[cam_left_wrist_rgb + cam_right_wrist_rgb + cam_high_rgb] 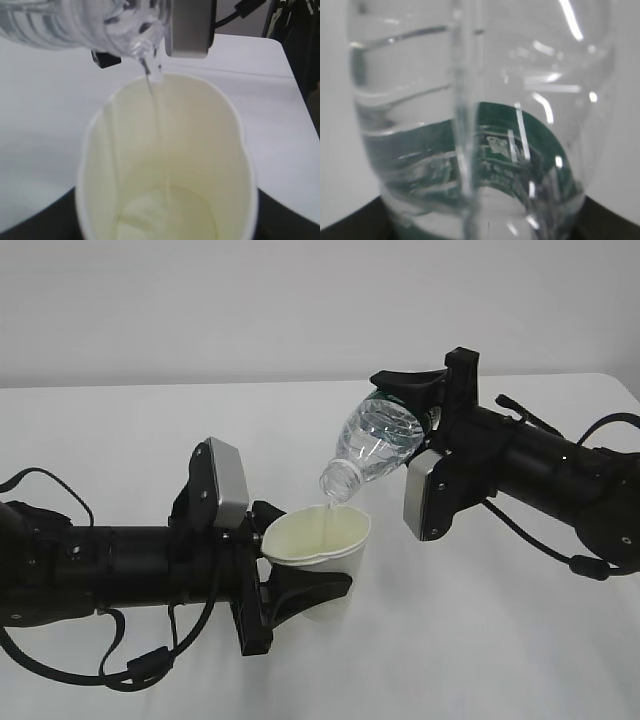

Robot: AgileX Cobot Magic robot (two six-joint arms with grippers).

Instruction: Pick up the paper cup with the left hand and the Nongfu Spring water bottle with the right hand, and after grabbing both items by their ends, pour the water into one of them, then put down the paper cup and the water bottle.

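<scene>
Exterior view, tilted water bottle (pixel 375 440) in right hand (pixel 425 405), above paper cup (pixel 325 560)

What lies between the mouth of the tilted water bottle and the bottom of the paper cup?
A thin stream of water runs from the bottle into the cup, clearest in the left wrist view.

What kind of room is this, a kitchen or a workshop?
Most likely a robot test lab: a bare white table against a blank wall, and two black arms, one tipping a bottle into a paper cup held by the other.
</scene>
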